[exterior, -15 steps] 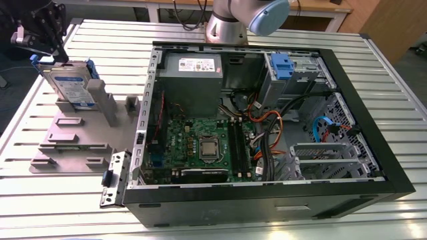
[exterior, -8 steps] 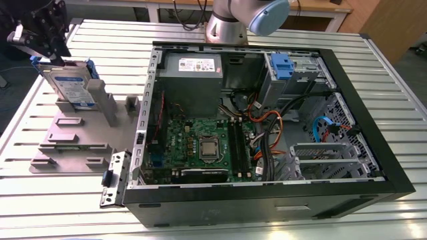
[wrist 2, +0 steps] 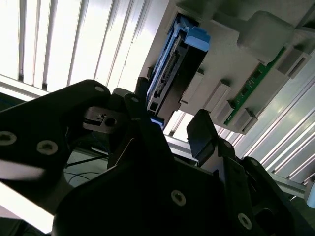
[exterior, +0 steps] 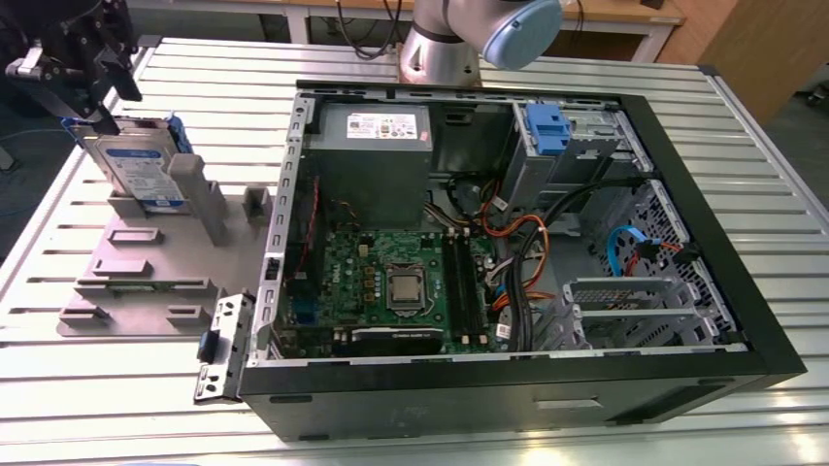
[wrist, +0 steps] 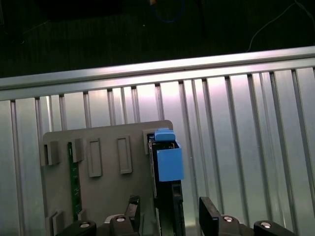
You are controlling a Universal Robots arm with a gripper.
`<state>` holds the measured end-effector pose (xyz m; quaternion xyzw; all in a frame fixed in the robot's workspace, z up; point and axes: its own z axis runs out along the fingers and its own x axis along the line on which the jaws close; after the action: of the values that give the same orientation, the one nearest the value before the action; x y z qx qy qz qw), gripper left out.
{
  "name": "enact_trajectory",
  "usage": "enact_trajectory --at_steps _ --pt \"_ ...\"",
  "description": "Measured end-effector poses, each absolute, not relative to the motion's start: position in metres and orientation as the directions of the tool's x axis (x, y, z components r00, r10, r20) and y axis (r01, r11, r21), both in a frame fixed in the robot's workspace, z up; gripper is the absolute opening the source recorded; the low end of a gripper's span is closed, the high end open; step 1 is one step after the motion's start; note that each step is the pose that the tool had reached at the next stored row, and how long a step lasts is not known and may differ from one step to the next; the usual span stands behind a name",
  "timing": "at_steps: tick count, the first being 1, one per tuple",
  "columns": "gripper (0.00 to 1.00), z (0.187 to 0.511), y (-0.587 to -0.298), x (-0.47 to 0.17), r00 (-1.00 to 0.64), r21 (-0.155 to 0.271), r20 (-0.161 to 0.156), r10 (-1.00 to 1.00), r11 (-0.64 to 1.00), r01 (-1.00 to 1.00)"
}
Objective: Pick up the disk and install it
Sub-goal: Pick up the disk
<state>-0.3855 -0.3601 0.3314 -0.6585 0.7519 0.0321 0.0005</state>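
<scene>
we're watching the black two-finger gripper (wrist: pixel 170 216) hanging spread open, jaws straddling the flat silver-grey disk in its blue plastic bracket (exterior: pixel 136 167), which is standing upright in the grey plastic slotted holder (exterior: pixel 143 262) at the exterior view's left, beside the open black computer case (exterior: pixel 518 383). we're thinking an off-centre squeeze could be tilting the disk and jamming it in its slot.

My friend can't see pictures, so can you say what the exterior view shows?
A black tool hovers right over the disk, which stands upright in a grey holder stand at the exterior view's left. Beside it an open computer case lies on a slatted metal table.
</scene>
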Motion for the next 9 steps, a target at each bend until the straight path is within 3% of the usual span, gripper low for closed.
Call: enact_trajectory --at_steps 9 --pt "0.59 0.3278 -0.3602 -0.3873 -0.11 0.033 -0.048 -0.993 0.108 -0.994"
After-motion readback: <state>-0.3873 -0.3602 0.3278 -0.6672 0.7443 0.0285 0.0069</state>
